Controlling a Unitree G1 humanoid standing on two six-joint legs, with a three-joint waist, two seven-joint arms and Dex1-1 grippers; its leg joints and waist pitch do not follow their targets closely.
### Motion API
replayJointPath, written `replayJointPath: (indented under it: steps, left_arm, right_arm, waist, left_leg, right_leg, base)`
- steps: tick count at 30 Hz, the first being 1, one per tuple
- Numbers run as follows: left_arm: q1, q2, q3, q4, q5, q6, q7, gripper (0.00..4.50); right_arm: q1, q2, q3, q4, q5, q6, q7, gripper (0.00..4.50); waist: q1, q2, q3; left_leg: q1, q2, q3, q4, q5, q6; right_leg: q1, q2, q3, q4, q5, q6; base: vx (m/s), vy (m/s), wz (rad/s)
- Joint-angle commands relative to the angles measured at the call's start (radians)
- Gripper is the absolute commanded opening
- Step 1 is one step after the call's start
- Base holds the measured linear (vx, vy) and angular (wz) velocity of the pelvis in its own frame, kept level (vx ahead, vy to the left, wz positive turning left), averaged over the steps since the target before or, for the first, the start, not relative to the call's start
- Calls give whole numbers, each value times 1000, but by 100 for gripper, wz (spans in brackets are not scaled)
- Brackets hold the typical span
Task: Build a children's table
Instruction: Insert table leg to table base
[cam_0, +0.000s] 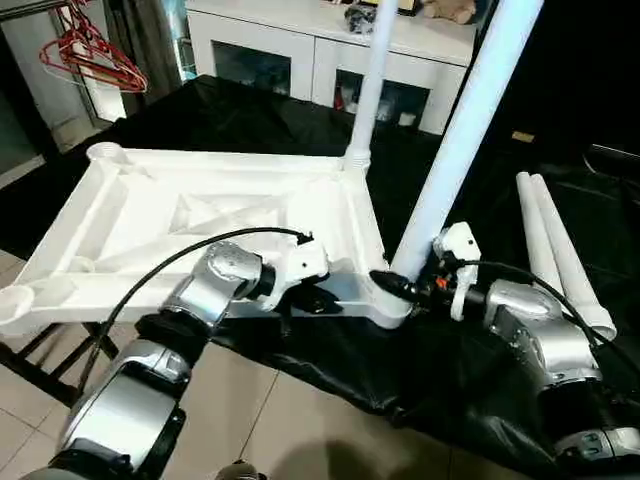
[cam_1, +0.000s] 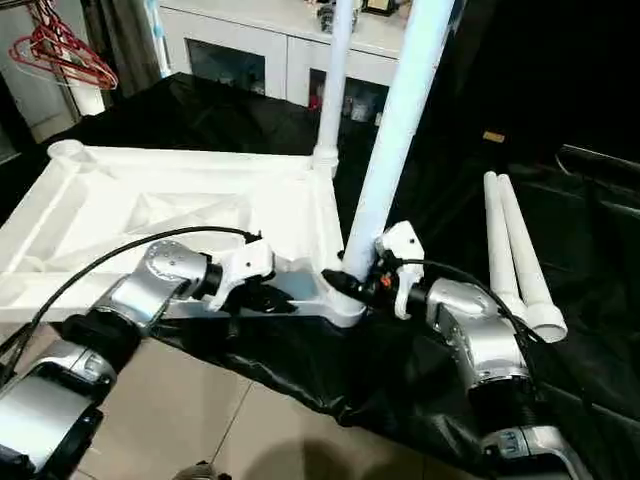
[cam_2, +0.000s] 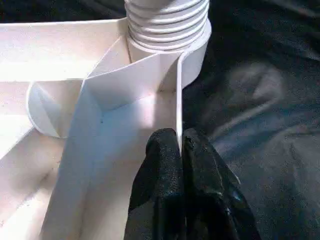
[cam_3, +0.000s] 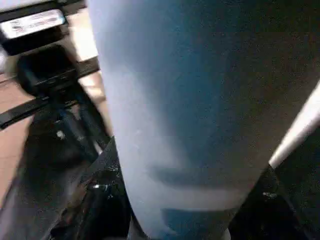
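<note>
Black cloth (cam_0: 300, 120): two loose legs (cam_0: 560, 250), two mounted (cam_0: 372, 90).

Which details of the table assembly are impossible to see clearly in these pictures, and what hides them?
- Tops of both standing legs: near leg and far leg are cut off by the head views' upper edge.
- The near leg's lower end in its corner socket: the socket wall covers it.
- Right wrist view: the near leg hides most of the right gripper's fingers.
- Items on the cabinet: too small.
</note>
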Motion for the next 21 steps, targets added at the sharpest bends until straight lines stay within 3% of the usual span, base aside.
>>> replayJointPath:
  steps: [1,2,8,14,15,17,18,20,21]
  left_arm:
    - [-10,15,-2,-9,3,-8,-4,0]
    - [-10,21,-4,-10,5,-9,-12,0]
    - [-11,30,5,4,9,-7,11,0]
    - [-23,7,38,20,7,34,102,0]
    - [-45,-19,60,29,7,78,183,0]
    - [-58,-37,68,34,13,99,238,0]
    - [-76,-63,71,46,31,130,320,0]
    - [-87,-87,76,54,35,150,371,0]
    - [-95,-119,89,56,23,185,404,0]
  right_arm:
    - [34,7,61,79,-3,32,67,191]
    - [36,8,63,94,-7,9,83,191]
    - [56,9,77,109,-23,-42,117,191]
    - [21,46,38,180,-42,-81,23,191]
    - [-23,87,-19,256,-49,-89,-132,191]
    - [-45,108,-53,296,-50,-88,-228,191]
    - [-63,125,-70,332,-56,-86,-303,191]
    - [-74,139,-81,355,-56,-88,-348,191]
    - [-91,156,-95,386,-53,-86,-401,191]
  waist:
    - [-2,9,-57]
    - [-2,4,-58]
    - [0,7,-57]
    - [-5,6,-48]
    - [-14,2,-42]
    - [-24,-2,-41]
    - [-34,-1,-42]
    - [-44,5,-39]
    - [-41,17,-38]
  left_leg:
    - [20,72,-31,-83,-306,7]
    - [20,71,-30,-82,-304,8]
    - [20,72,-29,-82,-300,12]
    - [28,69,-33,-85,-370,-6]
    - [33,68,-39,-85,-413,-23]
    - [42,64,-47,-80,-463,-38]
    - [39,65,-50,-82,-475,-42]
    - [49,67,-53,-81,-535,-46]
    - [57,69,-56,-80,-564,-49]
  right_leg:
    - [34,-117,64,-90,-347,-162]
    - [35,-118,64,-89,-339,-167]
    - [37,-117,64,-85,-322,-183]
    - [28,-122,61,-104,-472,-154]
    - [21,-126,56,-112,-581,-127]
    - [20,-131,39,-132,-695,-80]
    - [24,-130,28,-137,-701,-65]
    - [23,-129,2,-152,-700,-43]
    - [22,-131,-5,-159,-697,-39]
  base:
    - [0,0,0]
    - [0,0,0]
    - [0,0,0]
    - [0,0,0]
    - [0,0,0]
    - [-26,3,-5]
    - [-54,27,-11]
    - [-27,13,-6]
    - [0,0,0]
